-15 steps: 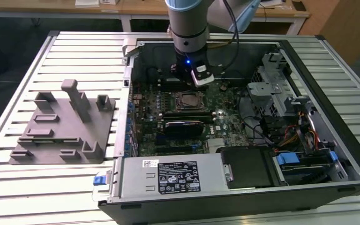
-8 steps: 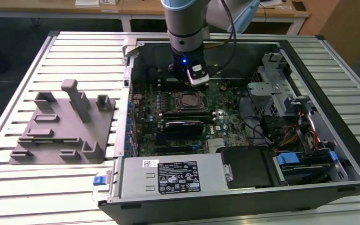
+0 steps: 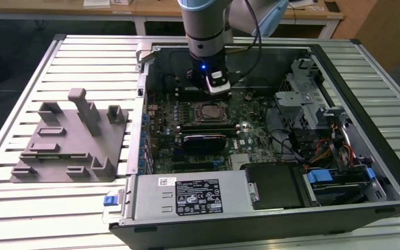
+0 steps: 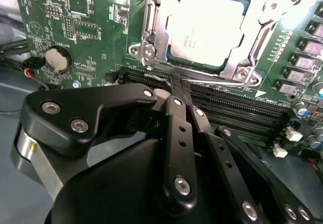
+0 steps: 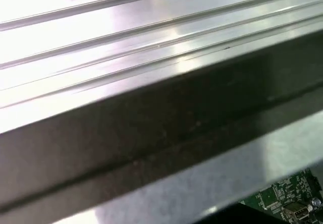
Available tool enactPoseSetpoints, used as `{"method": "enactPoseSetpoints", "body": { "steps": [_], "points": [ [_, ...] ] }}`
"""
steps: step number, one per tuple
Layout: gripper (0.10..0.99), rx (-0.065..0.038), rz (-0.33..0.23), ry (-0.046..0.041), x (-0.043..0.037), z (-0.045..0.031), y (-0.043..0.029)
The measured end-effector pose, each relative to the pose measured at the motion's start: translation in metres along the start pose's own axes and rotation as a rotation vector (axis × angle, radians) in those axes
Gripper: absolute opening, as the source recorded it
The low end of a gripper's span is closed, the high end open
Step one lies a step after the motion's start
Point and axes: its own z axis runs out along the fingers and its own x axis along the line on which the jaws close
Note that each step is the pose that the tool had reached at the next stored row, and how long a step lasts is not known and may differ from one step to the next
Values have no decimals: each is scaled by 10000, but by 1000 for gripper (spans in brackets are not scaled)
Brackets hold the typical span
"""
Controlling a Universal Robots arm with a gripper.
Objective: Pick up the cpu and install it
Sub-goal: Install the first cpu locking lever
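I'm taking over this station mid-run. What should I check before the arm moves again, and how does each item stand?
1. cpu seated in the socket frame: ok, it lies flat inside.
2. Gripper holding nothing: ok; fingers together over the memory slots.
3. Socket frame clamped down: cannot tell.
4. Grey fixture free of parts: no, a memory stick sits in its long slot.
5. Arm inside the computer case, away from its walls: ok.

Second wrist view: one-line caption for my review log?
CPU seated in its socket frame, gripper just off it.

High exterior view; close wrist views.
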Motion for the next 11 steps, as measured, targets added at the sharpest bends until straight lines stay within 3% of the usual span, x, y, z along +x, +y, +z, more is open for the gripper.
{"method": "enactPoseSetpoints", "body": {
  "steps": [8,11],
  "points": [
    [106,199,213,-149,5,33,-5],
    [106,214,252,-170,7,52,-8]
  ]
}}
